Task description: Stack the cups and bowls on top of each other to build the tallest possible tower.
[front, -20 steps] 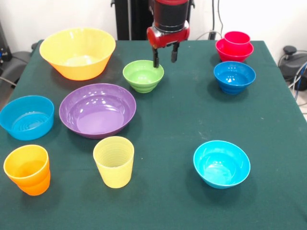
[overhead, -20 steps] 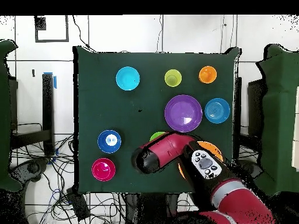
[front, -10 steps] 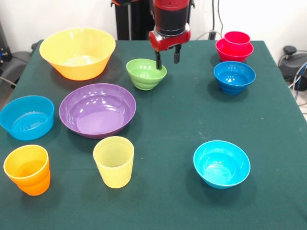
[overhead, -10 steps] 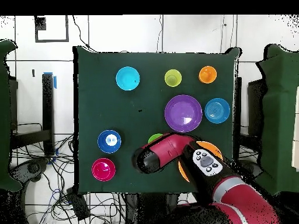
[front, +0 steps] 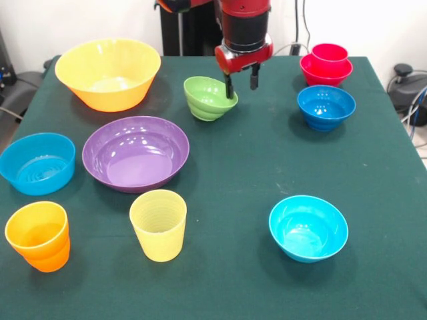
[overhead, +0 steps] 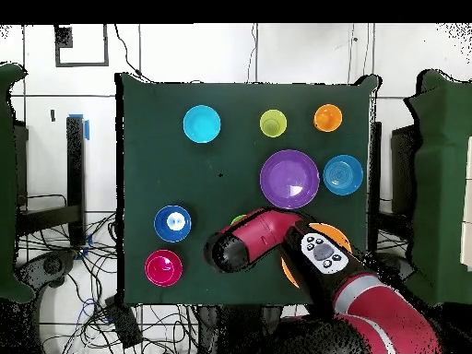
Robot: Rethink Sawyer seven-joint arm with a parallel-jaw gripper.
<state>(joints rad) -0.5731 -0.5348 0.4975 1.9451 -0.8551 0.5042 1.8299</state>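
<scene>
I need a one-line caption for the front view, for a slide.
Sawyer gripper hooks one finger inside the rim of the tilted lime green bowl, with nine other cups and bowls spread over the green table.

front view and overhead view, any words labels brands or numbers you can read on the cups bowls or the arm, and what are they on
None can be read in either view.
The cups, such as the pale yellow cup, and the bowls, such as the lime green bowl, are plain plastic with no print.
The button pad on the arm shows small marks in the overhead view, too small to read.
The gripper shows no label.
</scene>
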